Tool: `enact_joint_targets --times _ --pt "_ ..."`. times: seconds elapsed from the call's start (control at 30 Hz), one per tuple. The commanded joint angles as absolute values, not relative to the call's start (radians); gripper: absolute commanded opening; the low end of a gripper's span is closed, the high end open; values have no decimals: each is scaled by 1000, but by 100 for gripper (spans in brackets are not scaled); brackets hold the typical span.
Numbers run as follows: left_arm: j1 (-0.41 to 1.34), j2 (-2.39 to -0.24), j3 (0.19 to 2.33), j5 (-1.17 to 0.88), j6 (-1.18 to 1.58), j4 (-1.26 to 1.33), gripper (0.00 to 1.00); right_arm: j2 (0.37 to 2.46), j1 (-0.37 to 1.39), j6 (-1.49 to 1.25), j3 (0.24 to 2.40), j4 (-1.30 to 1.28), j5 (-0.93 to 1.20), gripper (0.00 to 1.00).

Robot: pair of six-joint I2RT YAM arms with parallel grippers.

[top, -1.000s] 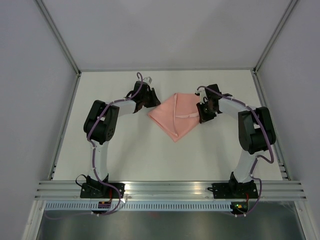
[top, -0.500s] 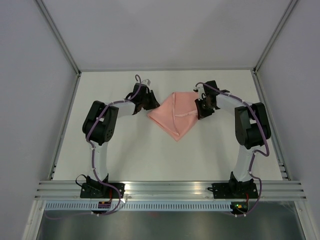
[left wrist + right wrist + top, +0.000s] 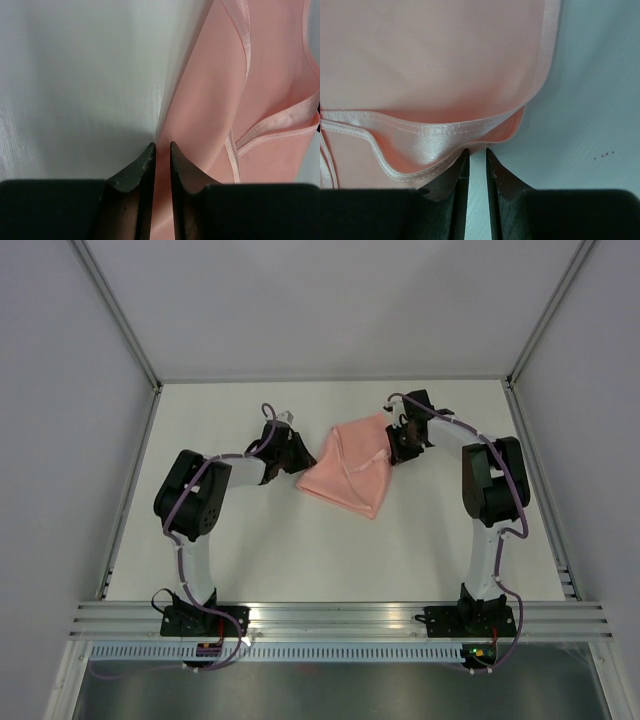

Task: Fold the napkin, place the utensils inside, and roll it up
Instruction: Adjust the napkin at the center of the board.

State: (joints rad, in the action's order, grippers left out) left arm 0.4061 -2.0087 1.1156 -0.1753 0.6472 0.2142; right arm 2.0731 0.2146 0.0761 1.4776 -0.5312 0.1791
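Folding is judged underway. The napkin (image 3: 350, 468), far-centre on the surface (image 3: 300, 550), is pinched at its left edge by the left gripper (image 3: 162, 146). Whether the near-closed right gripper (image 3: 477, 151) holds its right corner cannot be told. Next, an even carry-over is needed.

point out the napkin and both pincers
napkin (image 3: 350, 472), top view, middle of the cloth
left pincer (image 3: 162, 148), left wrist view, between its fingertips
right pincer (image 3: 477, 153), right wrist view, between its fingertips

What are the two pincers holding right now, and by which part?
Both pinch the napkin: the left pincer its left edge, the right pincer seemingly the hemmed right corner.
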Motion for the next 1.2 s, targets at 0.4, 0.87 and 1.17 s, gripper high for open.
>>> enact_joint_targets --times 0.4,0.87,1.17 --pt "462 -1856 841 -55 792 288 22 2218 210 83 1666 -548 230 27" --pt "442 -1772 894 25 727 164 31 2134 166 48 1609 -506 140 26" --pt "431 -1759 1032 31 650 89 35 1955 138 74 1559 -534 288 27"
